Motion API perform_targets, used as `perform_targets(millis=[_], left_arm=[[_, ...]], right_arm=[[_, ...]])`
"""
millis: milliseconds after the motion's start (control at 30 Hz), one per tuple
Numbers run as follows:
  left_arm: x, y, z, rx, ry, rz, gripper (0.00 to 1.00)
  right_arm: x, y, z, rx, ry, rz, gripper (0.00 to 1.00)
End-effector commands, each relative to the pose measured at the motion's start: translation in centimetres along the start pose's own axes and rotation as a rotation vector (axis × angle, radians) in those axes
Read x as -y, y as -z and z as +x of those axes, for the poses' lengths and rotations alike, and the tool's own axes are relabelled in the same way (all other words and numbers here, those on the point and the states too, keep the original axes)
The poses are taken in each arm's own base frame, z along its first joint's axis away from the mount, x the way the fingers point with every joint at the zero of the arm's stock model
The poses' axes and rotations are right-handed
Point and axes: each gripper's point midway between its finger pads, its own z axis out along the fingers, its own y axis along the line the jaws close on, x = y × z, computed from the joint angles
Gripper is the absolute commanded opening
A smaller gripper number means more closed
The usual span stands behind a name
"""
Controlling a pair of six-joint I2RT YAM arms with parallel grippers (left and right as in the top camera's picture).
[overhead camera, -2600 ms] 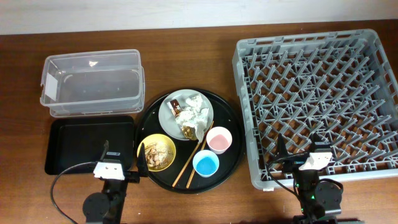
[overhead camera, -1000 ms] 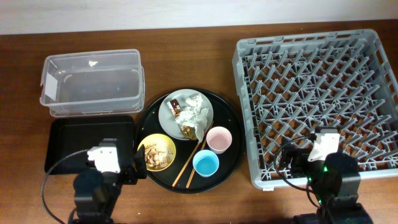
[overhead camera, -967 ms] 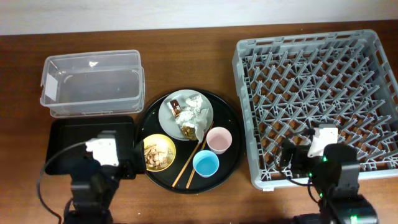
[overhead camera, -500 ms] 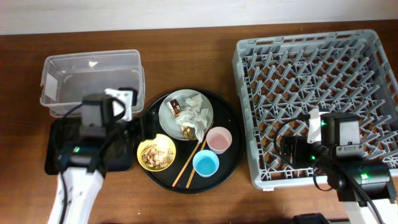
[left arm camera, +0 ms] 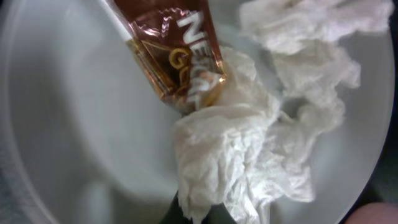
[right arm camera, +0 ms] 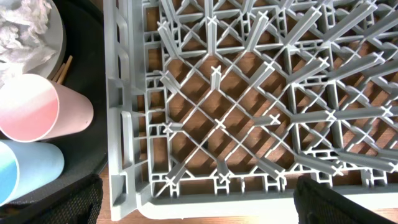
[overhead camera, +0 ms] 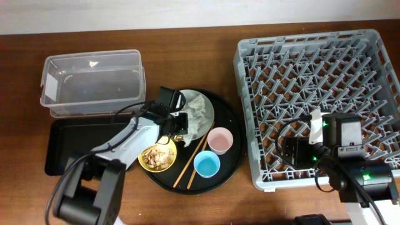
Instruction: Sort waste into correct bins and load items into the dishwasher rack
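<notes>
My left gripper (left arm camera: 194, 215) is shut on the lower end of a crumpled white napkin (left arm camera: 249, 155) that lies on the pale plate (left arm camera: 81, 124). A brown snack wrapper (left arm camera: 180, 56) lies against the same napkin. Seen from overhead, the left gripper (overhead camera: 178, 122) covers the plate's (overhead camera: 206, 115) left half. In front of the plate stand a yellow bowl (overhead camera: 157, 156) with food scraps, a pink cup (overhead camera: 220, 140), a blue cup (overhead camera: 206, 164) and chopsticks (overhead camera: 192, 159). My right gripper (right arm camera: 199, 208) stands open and empty over the front left corner of the dishwasher rack (overhead camera: 319, 87).
The dishes sit on a round black tray (overhead camera: 230, 122). A clear tub (overhead camera: 92, 84) stands at the back left, with a shallow black tray (overhead camera: 69, 147) in front of it. The pink cup (right arm camera: 31, 115) and blue cup (right arm camera: 25, 171) lie just left of the rack's wall (right arm camera: 115, 124).
My left arm swung right from above the shallow black tray to the plate and its jaws shut on the napkin. The right arm has held still over the last half second.
</notes>
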Motion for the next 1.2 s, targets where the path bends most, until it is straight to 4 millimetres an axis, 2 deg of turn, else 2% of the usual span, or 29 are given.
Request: perform_targets(millis=[0,33,67,100,133,233,300,333,367,400,433,467,533,600,633,667,733,867,900,933,967,1000,1067,1100,1167], left_arm=[[-1.1,9.0,-5.9,0.252,0.03,-0.08,0.0],[-1.7,11.4,-6.9,0.321,0.048,-0.087,0.0],[-2.5,12.9,-7.5,0.364,0.067,-0.103,0.0],[-3.9,14.2,-8.2,0.409,0.095,-0.139,0.0],[-6.5,15.9,-9.5,0.48,0.15,-0.197,0.0],[-13.3,17.3,-12.8,0.612,0.291,-0.275,0.01],[-16.5,16.1,-13.4,0.621,0.343,-0.313,0.01],[-17.7,15.2,-13.6,0.616,0.361,-0.328,0.11],[-18.8,14.0,-13.8,0.612,0.375,-0.339,0.37],[-19.0,13.6,-14.1,0.617,0.376,-0.338,0.53],[-18.1,13.8,-14.6,0.626,0.357,-0.286,0.58],[-17.0,13.8,-14.8,0.625,0.34,-0.229,0.58],[-12.3,13.1,-14.5,0.573,0.265,-0.072,0.56],[-3.5,10.3,-12.5,0.463,0.085,0.057,0.59],[-0.8,9.1,-11.8,0.439,-0.001,0.078,0.63],[1.0,7.5,-11.2,0.421,-0.048,0.064,0.69],[3.5,3.9,-10.0,0.383,-0.104,0.057,0.73],[5.0,-2.8,-7.8,0.308,-0.148,0.062,0.73],[5.1,-4.2,-6.9,0.282,-0.157,0.059,0.7],[5.0,-4.7,-6.5,0.267,-0.158,0.055,0.61],[4.9,-4.7,-6.5,0.268,-0.157,0.05,0.34],[5.1,-4.1,-7.1,0.291,-0.156,0.054,0.0],[4.7,-1.8,-8.4,0.338,-0.144,0.023,0.0],[3.4,-0.1,-9.2,0.366,-0.125,-0.033,0.0],[-0.4,6.7,-11.2,0.455,-0.049,-0.139,0.0]], right_arm=[[-0.3,0.5,-0.5,0.02,-0.004,-0.01,0.99],[-0.3,0.5,-0.5,0.02,-0.004,-0.01,0.99],[-0.3,0.5,-0.5,0.019,-0.004,-0.01,0.99],[-0.3,0.5,-0.5,0.019,-0.004,-0.01,0.99],[-0.3,0.5,-0.4,0.017,-0.004,-0.01,0.99],[-0.3,0.5,-0.4,0.016,-0.004,-0.01,0.99],[-0.3,0.5,-0.4,0.016,-0.004,-0.01,0.99],[-0.3,0.5,-0.4,0.016,-0.004,-0.01,0.99],[-0.3,0.5,-0.4,0.016,-0.004,-0.01,0.99],[-0.2,0.5,-0.3,0.013,-0.004,-0.01,0.99],[-0.2,0.5,-0.3,0.013,-0.004,-0.01,0.99],[-0.2,0.5,-0.3,0.013,-0.004,-0.01,0.98],[-0.2,0.5,-0.3,0.013,-0.004,-0.01,0.99],[-0.2,0.5,-0.3,0.013,-0.004,-0.01,0.99],[-0.2,0.5,-0.3,0.011,-0.004,-0.009,0.99],[-0.2,0.4,-0.3,0.006,-0.004,-0.009,0.99],[-0.2,0.1,-0.2,-0.012,-0.004,-0.007,0.99],[-0.2,-0.5,0.0,-0.041,-0.005,-0.004,0.99],[-0.2,-0.5,0.0,-0.043,-0.005,-0.004,0.99],[-0.2,-0.5,0.0,-0.043,-0.005,-0.004,0.99],[-0.2,-0.5,0.1,-0.046,-0.005,-0.003,0.99],[-0.2,-0.5,0.1,-0.046,-0.005,-0.003,0.99],[-0.2,-0.5,0.2,-0.048,-0.005,-0.003,0.99],[-0.2,-0.5,0.2,-0.048,-0.005,-0.003,0.99],[-0.2,-0.5,0.2,-0.048,-0.005,-0.003,0.99]])
